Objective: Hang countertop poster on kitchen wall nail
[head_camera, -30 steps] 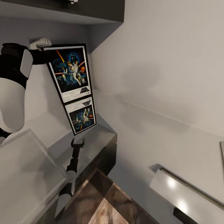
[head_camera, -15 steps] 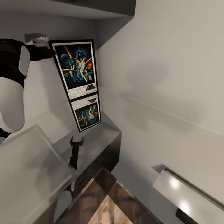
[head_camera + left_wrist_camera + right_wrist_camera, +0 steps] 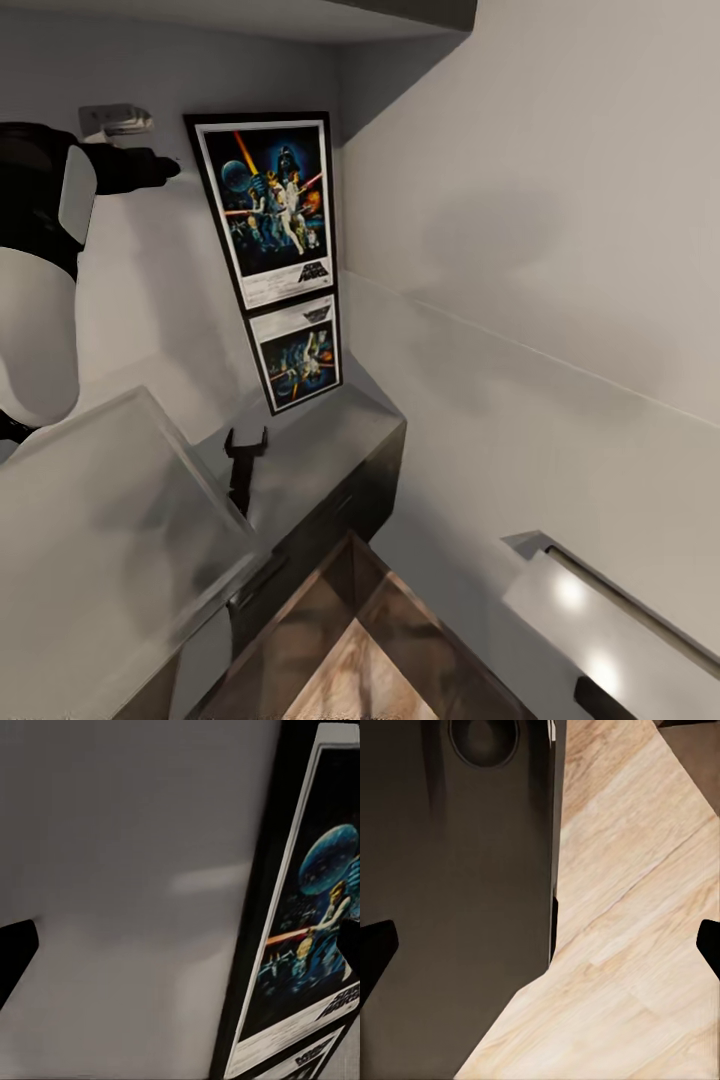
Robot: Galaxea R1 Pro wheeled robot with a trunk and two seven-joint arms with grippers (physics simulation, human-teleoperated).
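Against the wall, poster [image 3: 276, 208] standing upright on counter [image 3: 320, 455], no longer touching left end effector [image 3: 172, 168], now drawing back spread open; right end effector [image 3: 246, 444] open, empty.

The poster [image 3: 272, 212], upper centre of the head view, has a thin black frame, a white border and dark blue artwork with orange and red streaks; its paler mirror image lies just below on the glossy grey kitchen countertop [image 3: 320, 455]. Walls [image 3: 560, 200] are plain pale grey. The left arm [image 3: 45, 230], at the left edge, is black and white. The floor [image 3: 637, 945] is pale streaked wood beside a dark brown-grey cabinet [image 3: 450, 907].
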